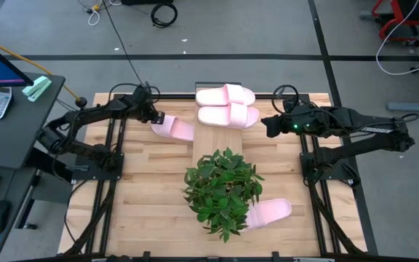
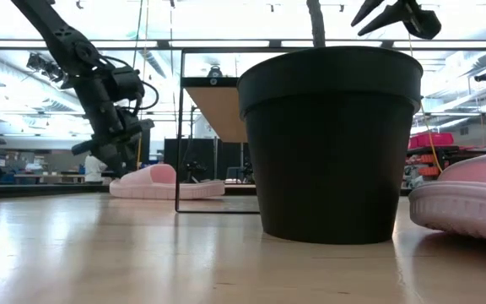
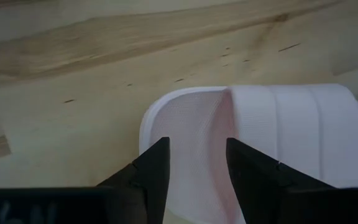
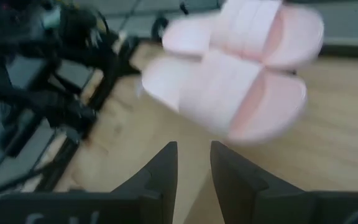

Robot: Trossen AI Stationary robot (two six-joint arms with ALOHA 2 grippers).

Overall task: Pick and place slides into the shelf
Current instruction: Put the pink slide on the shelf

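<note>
The left gripper [image 1: 156, 118] stands at the toe of a pink slide [image 1: 174, 129] lying on the table at the shelf's [image 1: 215, 140] nine o'clock, fingers apart astride its rim, not clamped. Next it must close and lift it toward the shelf, where two slides [image 1: 226, 105] already sit. The right gripper [image 1: 269, 125] is moving, slightly parted, empty. No readable writing.

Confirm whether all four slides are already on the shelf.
No. In the high view only two slides lie on the shelf; one rests on the table beside it, another by the plant.
</note>
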